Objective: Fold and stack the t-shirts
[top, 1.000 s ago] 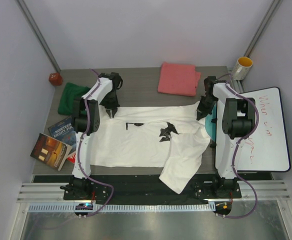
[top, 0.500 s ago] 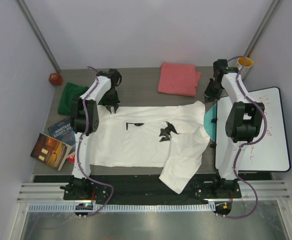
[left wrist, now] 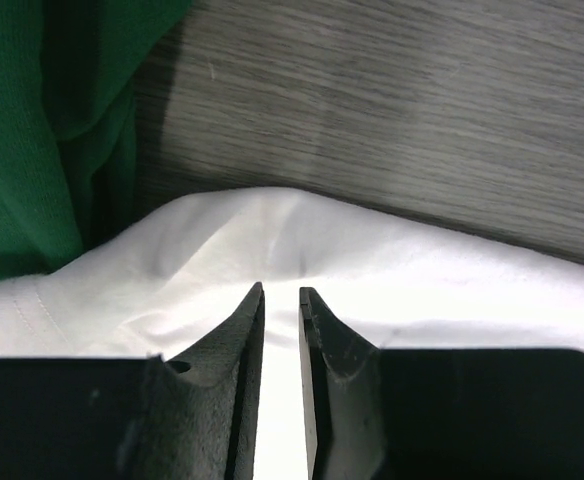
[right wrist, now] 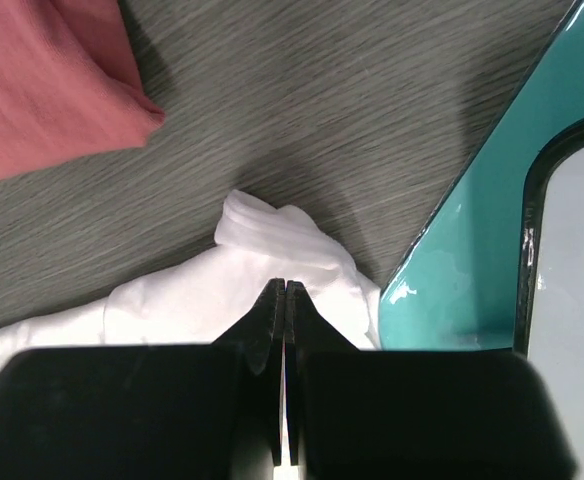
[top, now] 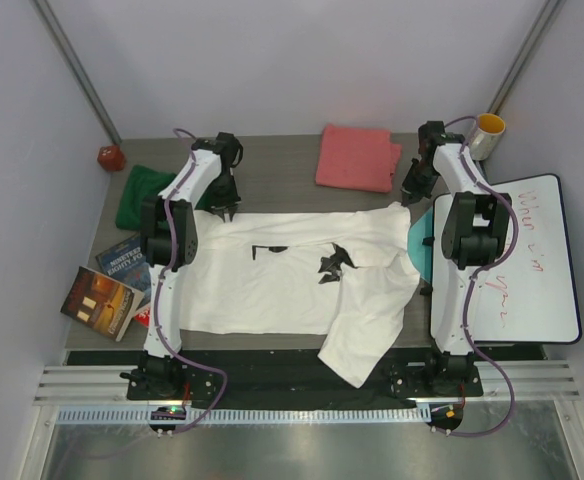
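Across the middle of the grey wood-grain surface point(top: 272, 165), seen from above, the large white cloth t-shirt point(top: 272, 285) lies spread out. Its long axis runs left to right, and one loose flap drapes toward the near edge on the right. The left arm point(top: 185, 190) reaches its far-left corner and the right arm point(top: 459, 170) its far-right corner. Each set of jaws sits at the far hem, so the body of the shirt lies on the near side of both, and neither arm is nearer. Any fold from here would likely carry that hem toward the near edge. A folded coral-pink cloth t-shirt point(top: 357, 157) rests at the far edge, apart from the white one. A crumpled dark green cloth t-shirt point(top: 142, 195) lies just left of the left jaws. From this height the tips are too small to read.

Left wrist view: the left jaws are drawn in to a narrow slit on a raised ridge of white hem, with cloth puckering toward the tips, but they are not gripping it yet. The rest of the shirt is hidden under them.

Right wrist view: the right jaws are pressed fully together at a bunched white corner — whether cloth is caught between them cannot be told. A thin flat teal sheet point(right wrist: 452, 240) lies just right of that corner, cut off by the frame.
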Action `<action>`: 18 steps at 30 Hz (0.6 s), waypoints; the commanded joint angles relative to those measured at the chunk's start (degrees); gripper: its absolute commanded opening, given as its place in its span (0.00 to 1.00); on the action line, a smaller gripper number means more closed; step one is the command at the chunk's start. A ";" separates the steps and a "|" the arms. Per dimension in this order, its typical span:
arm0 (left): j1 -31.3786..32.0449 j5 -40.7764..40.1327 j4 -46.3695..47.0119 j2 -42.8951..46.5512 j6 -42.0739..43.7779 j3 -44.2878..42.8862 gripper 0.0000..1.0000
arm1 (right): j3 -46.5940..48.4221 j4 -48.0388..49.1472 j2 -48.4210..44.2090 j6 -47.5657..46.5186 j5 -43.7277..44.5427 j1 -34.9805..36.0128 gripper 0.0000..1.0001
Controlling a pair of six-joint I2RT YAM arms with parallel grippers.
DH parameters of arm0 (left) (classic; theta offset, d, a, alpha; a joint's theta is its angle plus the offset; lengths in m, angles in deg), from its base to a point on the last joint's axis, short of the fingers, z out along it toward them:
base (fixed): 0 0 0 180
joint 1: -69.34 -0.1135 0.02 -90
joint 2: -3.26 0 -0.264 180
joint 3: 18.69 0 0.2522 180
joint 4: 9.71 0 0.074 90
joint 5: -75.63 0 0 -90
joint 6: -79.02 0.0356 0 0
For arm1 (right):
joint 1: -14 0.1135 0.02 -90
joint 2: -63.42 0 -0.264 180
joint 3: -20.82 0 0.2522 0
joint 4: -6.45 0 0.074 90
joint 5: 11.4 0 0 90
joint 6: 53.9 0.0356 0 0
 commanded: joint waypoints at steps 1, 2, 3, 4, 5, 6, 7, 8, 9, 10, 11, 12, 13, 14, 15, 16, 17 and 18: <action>-0.36 0.64 0.77 0.17 1.15 -1.49 0.20 | 0.23 0.67 -1.03 -0.23 -1.38 0.05 0.01; -0.27 0.64 0.77 0.00 1.15 -1.49 0.19 | 0.14 0.76 -0.85 -0.31 -1.47 0.13 0.01; -0.27 0.64 0.95 -0.09 1.15 -1.49 0.19 | -0.03 1.28 -0.85 -0.23 -1.29 0.14 0.01; -0.27 0.64 1.04 -0.36 1.15 -1.49 0.19 | -0.21 1.46 -0.59 -0.31 -1.12 0.22 0.01; -0.27 0.64 1.12 -0.45 1.15 -1.49 0.19 | -0.21 1.73 -0.33 -0.31 -1.12 0.22 0.01; -0.27 0.64 1.12 -0.62 1.24 -1.66 0.18 | -0.12 1.64 -0.06 -0.49 -0.85 0.22 0.01; -0.27 0.73 1.12 -0.97 1.33 -1.84 0.17 | 0.23 1.73 0.20 -0.58 -0.77 0.22 0.01; -0.27 0.64 1.04 -1.15 1.42 -1.93 0.17 | 0.49 1.55 0.73 -0.49 -0.85 0.22 0.01; -0.27 0.64 1.04 -1.24 1.42 -2.02 0.16 | 0.50 1.64 0.64 -0.49 -1.03 0.22 0.01; -0.36 0.47 0.95 -1.32 1.42 -2.02 0.16 | 0.50 1.64 0.64 -0.32 -1.11 0.22 0.01; -0.27 0.46 0.95 -1.32 1.42 -1.93 0.16 | 0.50 1.90 0.03 -0.31 -1.20 0.22 0.01; -0.36 0.46 0.95 -1.32 1.42 -1.76 0.16 | -0.11 2.25 -0.23 -0.23 -1.12 0.22 0.01; -0.27 0.46 1.12 -1.32 1.42 -1.58 0.15 | -0.38 2.69 -0.50 -0.23 -1.29 0.22 0.01; -0.27 0.46 1.12 -1.50 1.33 -1.49 0.15 | -0.73 3.30 -0.41 -0.31 -1.20 0.22 0.01; -0.36 0.46 1.12 -1.76 1.33 -1.40 0.15 | -0.74 3.31 -0.06 -0.40 -1.29 0.22 0.01; -0.27 0.55 1.04 -1.94 1.24 -1.49 0.15 | -0.74 3.14 0.55 -0.49 -1.38 0.22 0.01; -0.27 0.73 0.86 -2.29 1.24 -1.49 0.14 | -0.82 3.05 0.90 -0.49 -1.38 0.22 0.01; -0.27 0.73 0.95 -2.47 1.24 -1.40 0.13 | -1.35 3.05 1.86 -0.49 -1.38 0.22 0.01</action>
